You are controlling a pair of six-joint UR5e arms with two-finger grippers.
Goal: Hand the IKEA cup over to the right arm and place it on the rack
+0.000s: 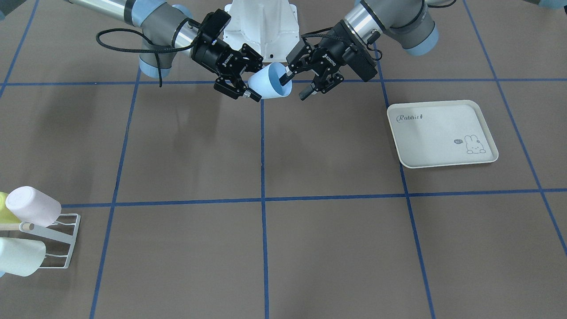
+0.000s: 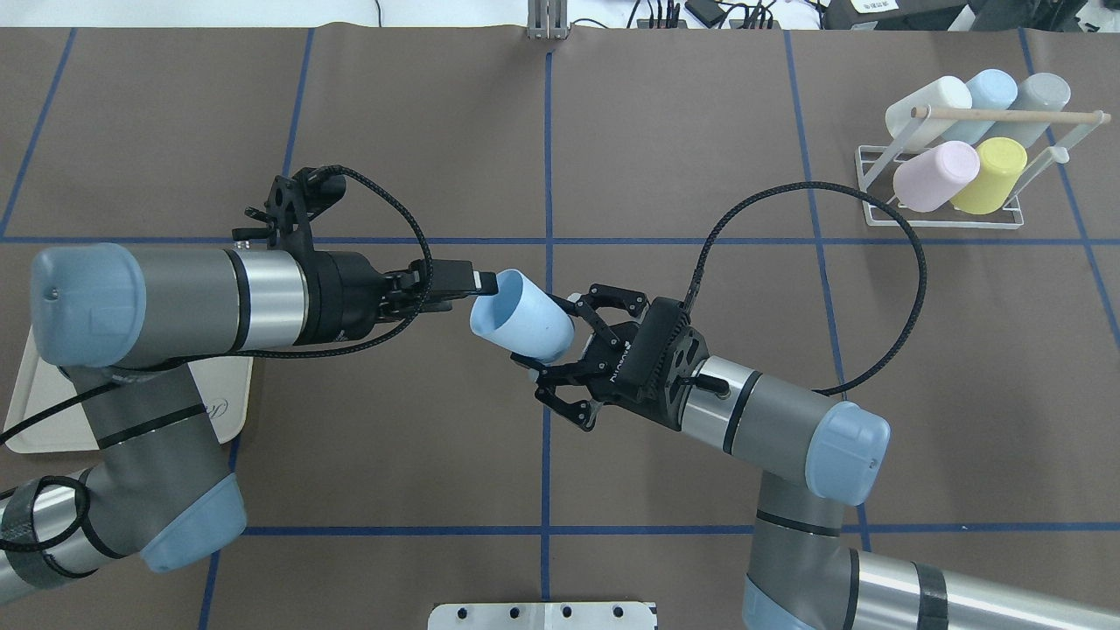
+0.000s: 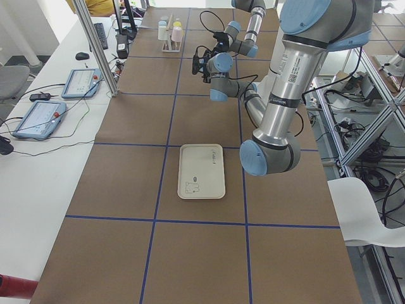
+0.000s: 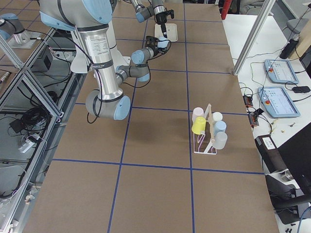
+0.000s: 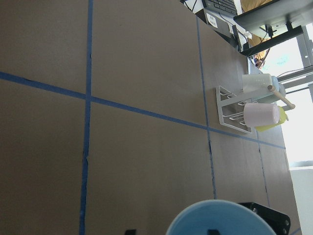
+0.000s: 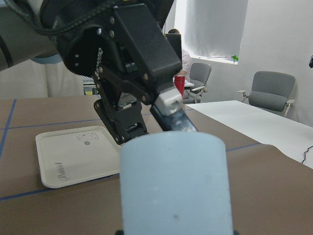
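Hanging in mid-air, the blue cup [image 2: 522, 327] sits between both claws.
Left gripper [image 2: 483, 282] opens at its rim; right gripper [image 2: 560, 354] straddles its base, jaws spread.

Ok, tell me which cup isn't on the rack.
The blue cup, held in mid-air between the two grippers over the table's middle. The other five, white, pale blue, grey, pink and yellow, sit on the rack.

Overhead: we look down from behind the robot.
Front: we face it, steeply.
Side views: we look along the table [image 3: 202, 190] from each end.
Wrists: close-up.
Shared: the rack [image 2: 954, 188] near one corner.
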